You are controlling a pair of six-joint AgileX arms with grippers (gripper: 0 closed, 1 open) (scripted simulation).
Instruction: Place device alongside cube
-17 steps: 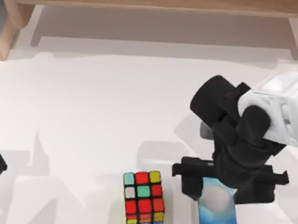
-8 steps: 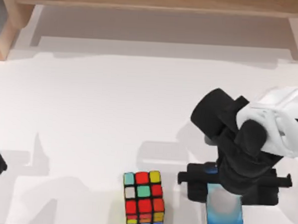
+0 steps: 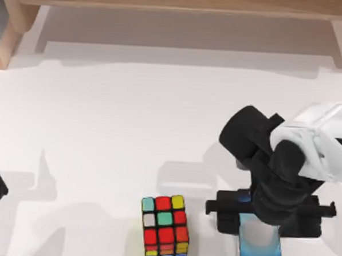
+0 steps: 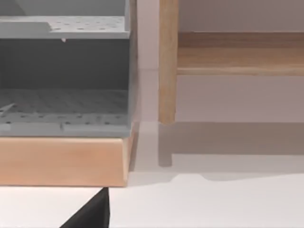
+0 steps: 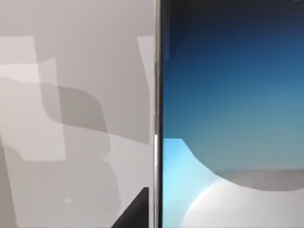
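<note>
Two things of the task lie near the front edge of the white worktop (image 3: 102,130): the cube (image 3: 165,227) and, to its right and apart from it, the device (image 3: 261,248). The device's far end is hidden beneath the right end effector (image 3: 268,216), and its near end is cut off by the picture's lower edge. The right end effector hangs directly over the device, its dark crossbar spanning the phone's width; its fingertips are covered by the arm's own body, so I cannot tell whether they are clenched on the device or released. In the right wrist view the device (image 5: 232,114) appears close up, its thin edge beside bare worktop. The left arm sits parked at the worktop's left edge.
</note>
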